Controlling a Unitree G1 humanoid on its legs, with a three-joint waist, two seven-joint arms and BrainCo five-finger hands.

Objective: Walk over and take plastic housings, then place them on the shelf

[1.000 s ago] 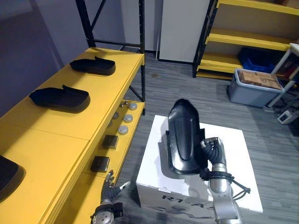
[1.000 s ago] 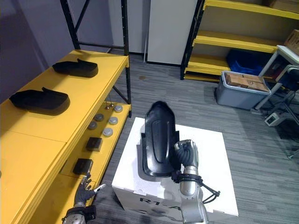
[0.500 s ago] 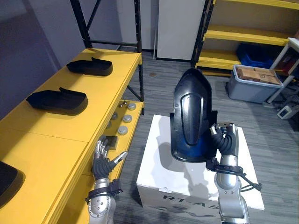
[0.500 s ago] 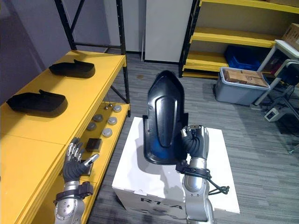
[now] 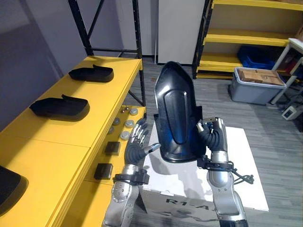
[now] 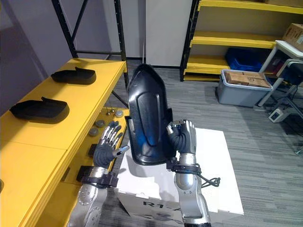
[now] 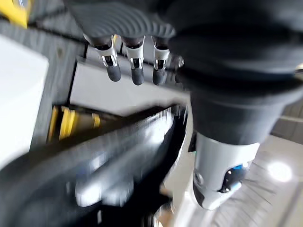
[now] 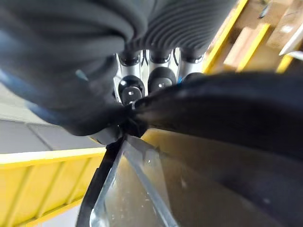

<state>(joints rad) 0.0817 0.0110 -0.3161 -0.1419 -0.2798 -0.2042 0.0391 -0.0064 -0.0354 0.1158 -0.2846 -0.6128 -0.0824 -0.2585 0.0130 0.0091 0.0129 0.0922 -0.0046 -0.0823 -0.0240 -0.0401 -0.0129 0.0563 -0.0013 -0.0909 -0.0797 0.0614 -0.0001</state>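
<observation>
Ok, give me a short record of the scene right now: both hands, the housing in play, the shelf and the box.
right hand: shut on the held housing, gripping its lower right edge
held housing: black, upright, lifted above the white box
left hand: open, fingers straight, raised beside the housing's left edge; contact cannot be told
yellow shelf: on the robot's left
on shelf top: far housing, middle housing, near housing partly in view
status: held housing not yet on the shelf
</observation>
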